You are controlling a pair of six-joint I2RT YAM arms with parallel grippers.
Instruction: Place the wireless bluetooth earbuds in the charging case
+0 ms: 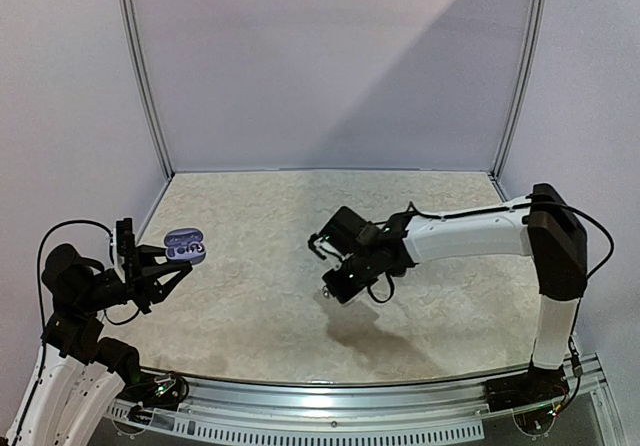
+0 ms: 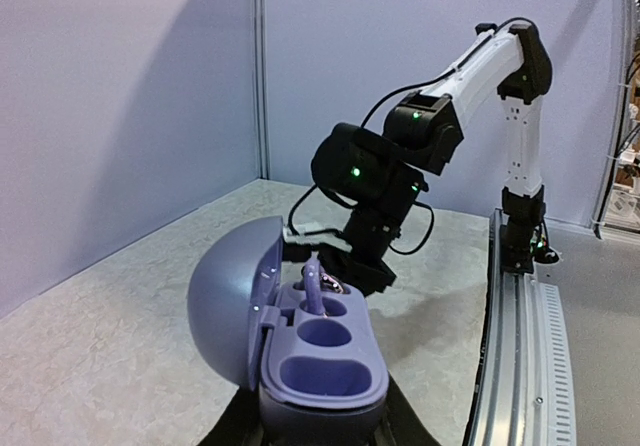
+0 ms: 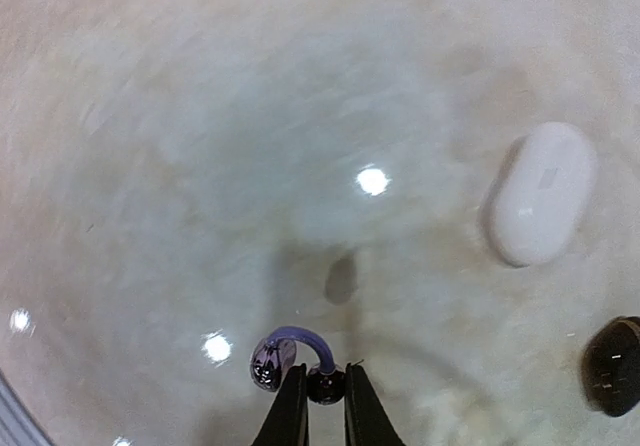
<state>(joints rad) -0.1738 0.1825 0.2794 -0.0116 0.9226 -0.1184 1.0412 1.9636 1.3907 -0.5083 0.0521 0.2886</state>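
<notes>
Beige speckled table (image 1: 250,311), lilac walls (image 1: 330,66) | my right gripper (image 3: 327,411) pinches a hooked purple earbud (image 3: 272,358) above the table | my left gripper (image 1: 172,262) grips the open case (image 2: 320,366), far to its left | next: carry the earbud over an empty slot, align the hook, lower slowly.

Table (image 1: 250,276): beige mottled top, metal rail (image 1: 340,394) along the near edge. Lying on it: a closed white case (image 3: 543,193), pebble-shaped, flat down. Near it a black rounded item (image 3: 613,364), cut off by the frame edge. Apart, not touching.
</notes>
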